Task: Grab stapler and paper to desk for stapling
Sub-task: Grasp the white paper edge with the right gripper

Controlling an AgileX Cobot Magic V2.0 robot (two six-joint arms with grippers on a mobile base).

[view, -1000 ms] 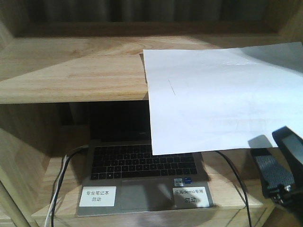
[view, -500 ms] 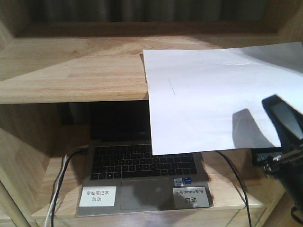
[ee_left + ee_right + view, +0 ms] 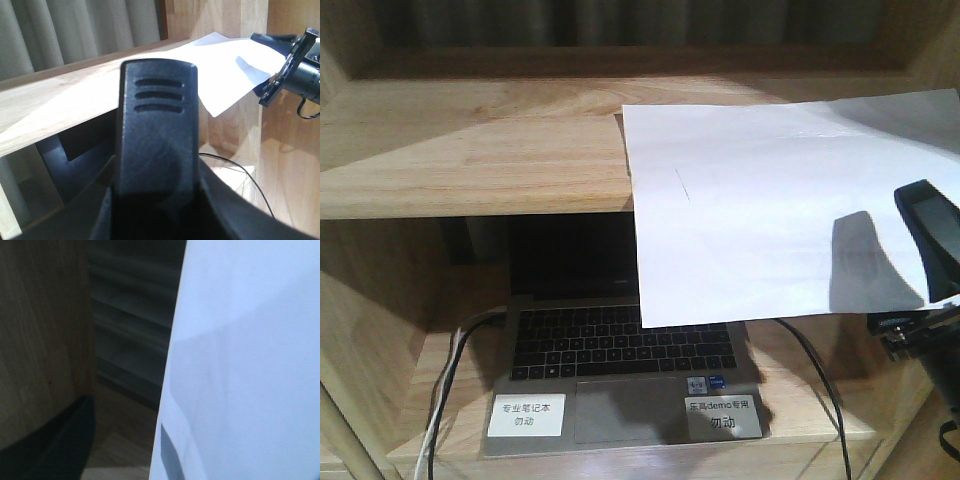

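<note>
The paper [image 3: 770, 200], a large white sheet, lies on the wooden shelf and hangs over its front edge; it also shows in the left wrist view [image 3: 235, 65] and fills the right of the right wrist view [image 3: 250, 365]. My right gripper [image 3: 920, 230] is open at the sheet's right edge. One finger [image 3: 50, 450] shows on the near side; the other is only a dark shape behind the sheet. My left gripper [image 3: 157, 200] is shut on the stapler [image 3: 157, 130], a black ribbed body standing up between the jaws. The desk is out of view.
A wooden shelf unit [image 3: 470, 150] holds an open laptop [image 3: 620, 345] on its lower level, with two white labels and cables on both sides. A wooden side panel [image 3: 40, 340] stands close on the right gripper's left. Grey curtains hang behind the shelf.
My right gripper has risen from the lower right corner to the paper's right edge, then shifted slightly right. The paper and laptop have not moved.
</note>
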